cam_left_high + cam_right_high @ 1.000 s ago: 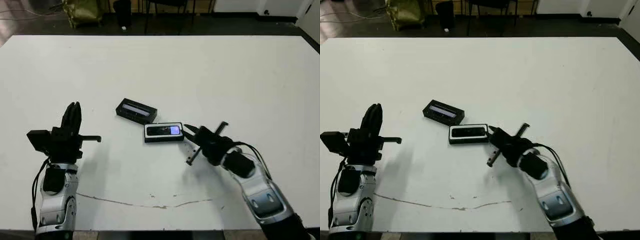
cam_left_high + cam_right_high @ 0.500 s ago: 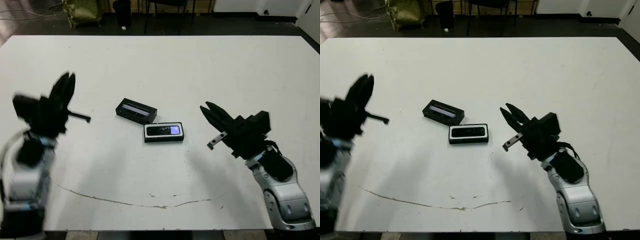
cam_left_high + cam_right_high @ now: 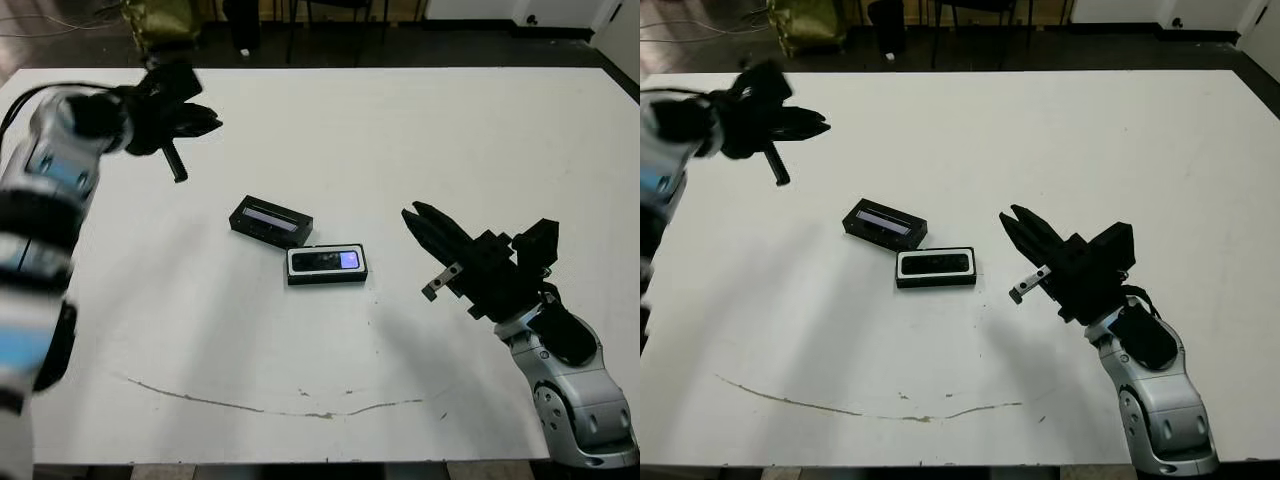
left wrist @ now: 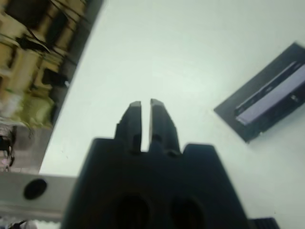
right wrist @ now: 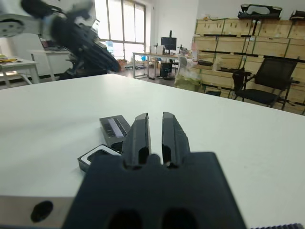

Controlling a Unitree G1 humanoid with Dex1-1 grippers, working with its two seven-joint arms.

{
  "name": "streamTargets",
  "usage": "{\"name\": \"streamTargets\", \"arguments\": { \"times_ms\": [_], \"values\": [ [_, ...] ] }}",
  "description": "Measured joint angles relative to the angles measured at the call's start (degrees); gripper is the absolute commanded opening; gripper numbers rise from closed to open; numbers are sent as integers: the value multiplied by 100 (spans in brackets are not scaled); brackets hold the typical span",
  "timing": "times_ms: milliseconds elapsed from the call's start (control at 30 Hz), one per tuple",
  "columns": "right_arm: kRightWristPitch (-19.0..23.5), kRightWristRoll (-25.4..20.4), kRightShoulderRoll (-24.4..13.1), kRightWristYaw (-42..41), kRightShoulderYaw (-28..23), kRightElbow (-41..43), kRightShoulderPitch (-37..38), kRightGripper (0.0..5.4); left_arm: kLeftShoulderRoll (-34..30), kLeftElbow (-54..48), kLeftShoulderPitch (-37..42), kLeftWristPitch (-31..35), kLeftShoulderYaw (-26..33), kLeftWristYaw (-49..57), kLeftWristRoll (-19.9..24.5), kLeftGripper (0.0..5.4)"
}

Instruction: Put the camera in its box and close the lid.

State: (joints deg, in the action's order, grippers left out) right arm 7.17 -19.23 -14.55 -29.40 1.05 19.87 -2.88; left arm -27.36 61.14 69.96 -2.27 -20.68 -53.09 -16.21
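The camera [image 3: 325,261], a slim black bar with a bluish-lit spot, lies inside the white-lined box [image 3: 292,266] near the middle of the table. Just behind and to the left of the box lies the lid [image 3: 271,220], black with a glossy window strip, flat on the table and touching the box at its corner. My right gripper [image 3: 413,212] hovers to the right of the box with its fingers together and nothing in them. My left gripper [image 3: 208,121] is raised over the far left of the table, blurred, fingers together and empty. The left wrist view shows the lid [image 4: 269,93].
A thin dark crack line [image 3: 300,410] runs across the table near its front edge. Beyond the far edge are a yellowish bag [image 3: 165,20] and chair legs. The right wrist view shows a black chair [image 5: 267,81] and stacked crates past the table.
My left arm has swung up from the near left to the far left of the table. My right gripper drew back from the box's right end and rose. Box, camera and lid stayed put.
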Motion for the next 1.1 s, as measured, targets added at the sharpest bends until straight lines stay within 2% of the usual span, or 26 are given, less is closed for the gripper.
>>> {"name": "streamTargets", "arguments": {
  "times_ms": [133,367,633,1100],
  "values": [
    [-93,44,3,11,28,-41,55,1,377,721,346,-155,-256,315,-433,0],
    [-165,66,61,19,65,-86,127,1,751,1047,365,-328,-504,1218,-992,0],
    [-205,120,153,53,201,-131,195,1,946,1077,307,-836,-647,1660,-1205,0],
    [-324,160,191,106,263,-238,311,1,1263,1247,203,-666,-865,1123,-1473,0]
  ]
}}
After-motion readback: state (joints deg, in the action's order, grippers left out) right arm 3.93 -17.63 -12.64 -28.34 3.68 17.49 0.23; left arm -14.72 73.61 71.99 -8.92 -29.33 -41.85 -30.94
